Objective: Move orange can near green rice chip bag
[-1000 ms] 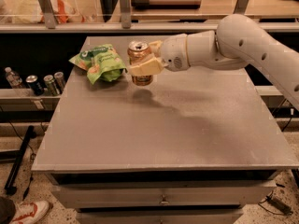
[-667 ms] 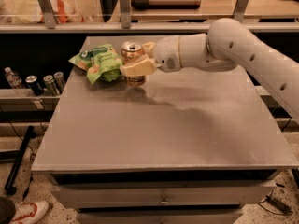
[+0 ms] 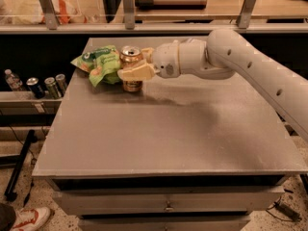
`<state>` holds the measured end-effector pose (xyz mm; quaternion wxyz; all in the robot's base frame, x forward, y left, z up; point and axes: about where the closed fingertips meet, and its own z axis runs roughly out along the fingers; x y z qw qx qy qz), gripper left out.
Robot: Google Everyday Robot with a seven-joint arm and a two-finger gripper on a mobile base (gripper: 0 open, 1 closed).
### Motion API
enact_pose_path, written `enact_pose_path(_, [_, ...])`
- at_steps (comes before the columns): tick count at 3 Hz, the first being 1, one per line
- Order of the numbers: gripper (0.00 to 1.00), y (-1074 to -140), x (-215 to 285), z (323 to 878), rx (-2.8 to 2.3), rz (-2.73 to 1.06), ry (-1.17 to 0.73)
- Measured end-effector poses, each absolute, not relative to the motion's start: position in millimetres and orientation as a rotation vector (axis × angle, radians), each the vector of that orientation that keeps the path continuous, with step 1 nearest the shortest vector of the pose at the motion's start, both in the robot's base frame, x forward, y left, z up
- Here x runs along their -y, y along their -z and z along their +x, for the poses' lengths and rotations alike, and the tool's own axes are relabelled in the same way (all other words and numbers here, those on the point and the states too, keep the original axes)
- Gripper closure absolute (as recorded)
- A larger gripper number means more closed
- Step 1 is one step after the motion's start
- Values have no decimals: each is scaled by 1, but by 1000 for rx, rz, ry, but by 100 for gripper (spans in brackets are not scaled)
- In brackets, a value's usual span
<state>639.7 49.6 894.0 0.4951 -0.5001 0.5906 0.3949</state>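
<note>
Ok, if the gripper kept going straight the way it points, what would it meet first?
The gripper, opening around the orange can at the table's far side, points toward the green rice chip bag; it would likely press the can into that bag first, though depth is unclear.

Orange can (image 3: 130, 57) in tool (image 3: 136, 64), beside bag (image 3: 100, 64)

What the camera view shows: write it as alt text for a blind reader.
The robot's gripper is opening around the orange can at a back corner of a grey table, right beside the green rice chip bag. Dark cans stand on a shelf beside the table.
</note>
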Motion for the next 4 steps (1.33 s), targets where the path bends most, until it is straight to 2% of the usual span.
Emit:
enact_pose_path(3, [12,-891,-55,636,-1425,-1246,-946])
enact_pose_path(4, [0,-889,-56,634,-1425,-1244,-956])
